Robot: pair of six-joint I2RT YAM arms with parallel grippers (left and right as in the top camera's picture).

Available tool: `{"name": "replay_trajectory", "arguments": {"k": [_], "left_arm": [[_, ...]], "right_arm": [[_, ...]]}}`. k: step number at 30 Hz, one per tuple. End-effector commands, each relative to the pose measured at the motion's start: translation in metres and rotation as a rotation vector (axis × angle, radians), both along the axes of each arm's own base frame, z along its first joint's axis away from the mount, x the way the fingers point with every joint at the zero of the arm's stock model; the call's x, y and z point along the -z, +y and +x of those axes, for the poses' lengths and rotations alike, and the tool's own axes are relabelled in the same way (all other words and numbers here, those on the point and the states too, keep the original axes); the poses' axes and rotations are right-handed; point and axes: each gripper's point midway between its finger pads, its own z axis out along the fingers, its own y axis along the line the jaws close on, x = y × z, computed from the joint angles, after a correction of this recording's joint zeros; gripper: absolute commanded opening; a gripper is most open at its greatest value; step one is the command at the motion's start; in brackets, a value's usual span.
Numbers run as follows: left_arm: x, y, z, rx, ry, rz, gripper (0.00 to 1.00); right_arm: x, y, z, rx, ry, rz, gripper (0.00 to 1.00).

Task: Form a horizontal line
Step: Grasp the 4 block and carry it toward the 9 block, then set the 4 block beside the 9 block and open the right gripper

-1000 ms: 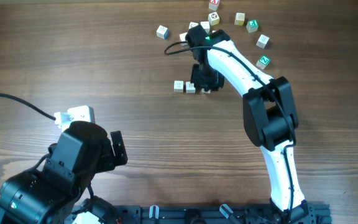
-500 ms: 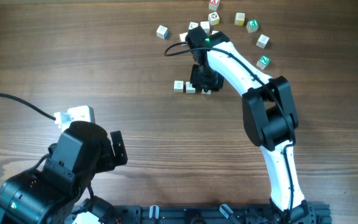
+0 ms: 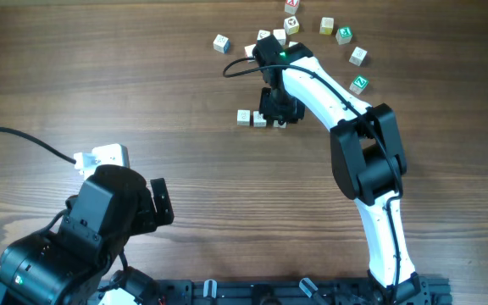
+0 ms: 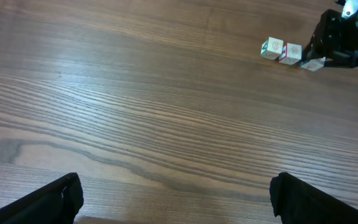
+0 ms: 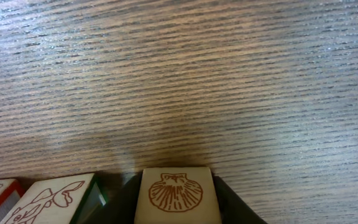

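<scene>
The right tool (image 3: 279,116) pinched a pale wooden shell-printed cube (image 5: 176,194) just beside two similar cubes (image 4: 280,50), apparently to line them up horizontally.

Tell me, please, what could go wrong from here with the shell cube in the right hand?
1. A finger of the right hand sits between the shell cube and the neighbouring cube; release may leave a gap.
2. Withdrawing could nudge that neighbour and skew the row.
</scene>
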Motion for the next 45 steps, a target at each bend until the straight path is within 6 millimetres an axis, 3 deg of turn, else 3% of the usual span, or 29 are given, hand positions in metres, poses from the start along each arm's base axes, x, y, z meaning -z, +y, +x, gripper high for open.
{"name": "replay_trajectory", "arguments": {"k": [1,21,25,31,40,45], "left_arm": [[0.001,0.0,0.0,-0.018,0.002,-0.014,1.0],[0.001,0.0,0.0,-0.018,0.002,-0.014,1.0],[0.001,0.0,0.0,-0.018,0.001,-0.015,1.0],[0.001,0.0,0.0,-0.018,0.002,-0.014,1.0],[0.001,0.0,0.0,-0.018,0.002,-0.014,1.0],[0.001,0.0,0.0,-0.017,0.002,-0.014,1.0]], "right_arm": [[0.002,0.003,0.004,-0.015,-0.004,0.008,0.34],[-0.002,0.014,0.012,-0.062,-0.029,0.072,0.31],[-0.004,0.029,0.011,-0.07,-0.016,0.16,0.3],[-0.005,0.037,0.01,-0.096,-0.012,0.204,0.29],[-0.005,0.039,0.009,-0.13,-0.009,0.217,0.29],[-0.004,0.03,0.012,-0.123,-0.026,0.161,0.29]]}}
